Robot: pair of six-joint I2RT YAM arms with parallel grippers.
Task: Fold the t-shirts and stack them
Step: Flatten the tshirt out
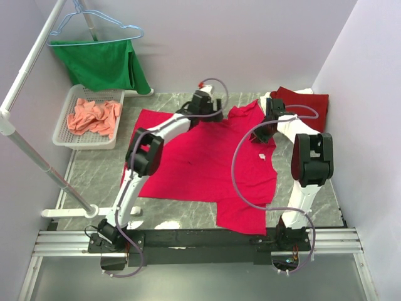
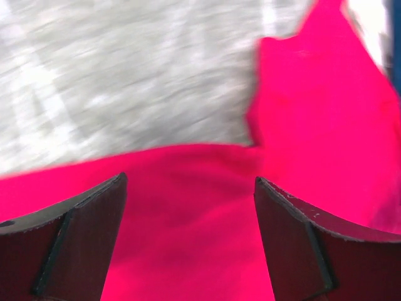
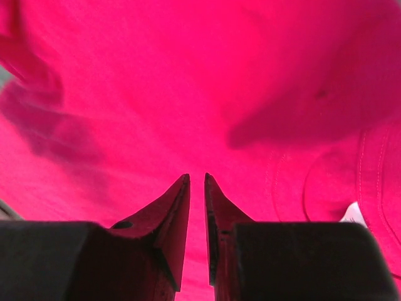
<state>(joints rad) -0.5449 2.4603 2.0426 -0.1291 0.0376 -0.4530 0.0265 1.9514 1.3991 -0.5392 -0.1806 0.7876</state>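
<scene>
A bright pinkish-red t-shirt (image 1: 200, 166) lies spread flat on the marble table. My left gripper (image 1: 213, 114) hovers over its far edge, open and empty; the left wrist view shows the wide gap (image 2: 191, 179) over the pink cloth (image 2: 188, 238). My right gripper (image 1: 262, 133) is over the shirt near the collar; in the right wrist view the jaws (image 3: 196, 175) stand almost together with only a thin slit, nothing seen between them, above the cloth (image 3: 188, 81). A folded dark red t-shirt (image 1: 305, 103) lies at the back right. A salmon-orange t-shirt (image 1: 94, 117) is crumpled in a basket.
A white plastic basket (image 1: 66, 135) stands at the back left. A green cloth (image 1: 103, 63) hangs from a blue hanger (image 1: 94, 22) on a white rack (image 1: 25, 78). A white neck label (image 1: 262, 155) shows inside the collar. Purple walls close the back and right.
</scene>
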